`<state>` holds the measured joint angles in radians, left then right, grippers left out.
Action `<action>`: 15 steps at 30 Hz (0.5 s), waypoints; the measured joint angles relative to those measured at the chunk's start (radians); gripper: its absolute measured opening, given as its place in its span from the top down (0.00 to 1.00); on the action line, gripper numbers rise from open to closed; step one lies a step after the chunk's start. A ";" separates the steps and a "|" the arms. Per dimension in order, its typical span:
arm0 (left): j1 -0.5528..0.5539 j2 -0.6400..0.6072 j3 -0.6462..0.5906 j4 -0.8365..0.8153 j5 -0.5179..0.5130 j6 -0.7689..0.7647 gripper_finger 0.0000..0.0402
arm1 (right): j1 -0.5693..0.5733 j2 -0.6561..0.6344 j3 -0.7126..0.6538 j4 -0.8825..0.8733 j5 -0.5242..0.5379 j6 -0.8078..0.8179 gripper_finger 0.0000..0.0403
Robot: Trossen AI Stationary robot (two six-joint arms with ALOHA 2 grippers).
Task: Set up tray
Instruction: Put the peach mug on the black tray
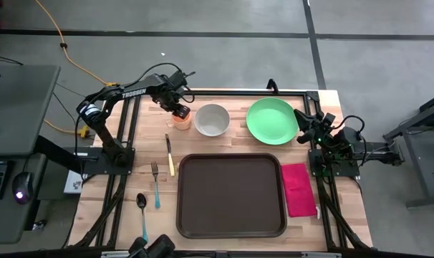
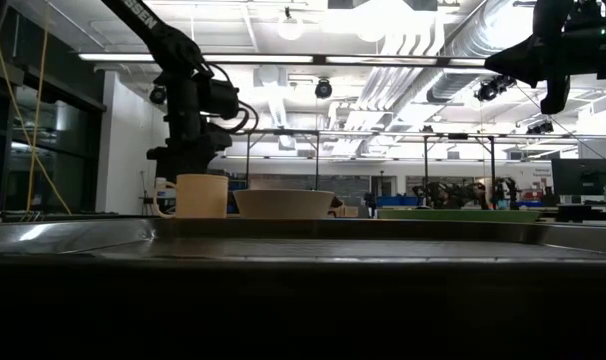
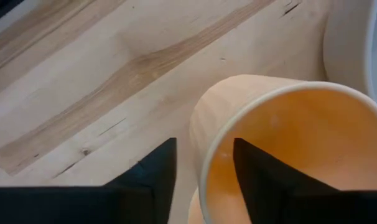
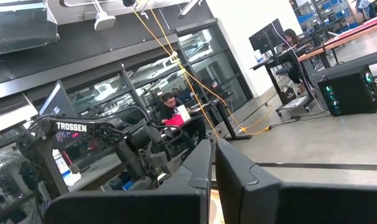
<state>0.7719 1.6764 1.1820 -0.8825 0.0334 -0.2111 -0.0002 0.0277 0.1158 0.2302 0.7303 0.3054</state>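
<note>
Large dark brown rectangular plastic tray (image 1: 230, 195), rounded corners, raised rim, lies at the table's near centre, nothing in it; left gripper (image 3: 204, 163) straddles the rim of an orange mug, one finger inside, one outside, not yet clamped; white bowl (image 1: 213, 120) beside; right gripper (image 4: 213, 163) raised, fingers together, holding nothing.

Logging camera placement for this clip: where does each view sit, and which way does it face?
High: overhead, straight down on tray, both arms.
Low: table height, level across; cup, bowl, arms above.
Left wrist: left gripper straddling the cup's rim.
Right wrist: raised right gripper facing the room.
Shared: cup in high, low, left wrist.
</note>
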 joint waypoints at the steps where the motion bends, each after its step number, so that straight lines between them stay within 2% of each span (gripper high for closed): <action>1: 0.000 0.000 0.000 0.000 0.000 0.000 0.59 | 0.000 0.000 0.000 0.000 0.000 0.000 1.00; 15: 0.000 0.000 0.001 0.001 -0.049 -0.003 0.95 | 0.000 0.000 0.000 0.000 0.000 0.000 1.00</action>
<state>0.7723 1.6760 1.1831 -0.8815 -0.0154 -0.2139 0.0002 0.0277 0.1158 0.2302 0.7303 0.3054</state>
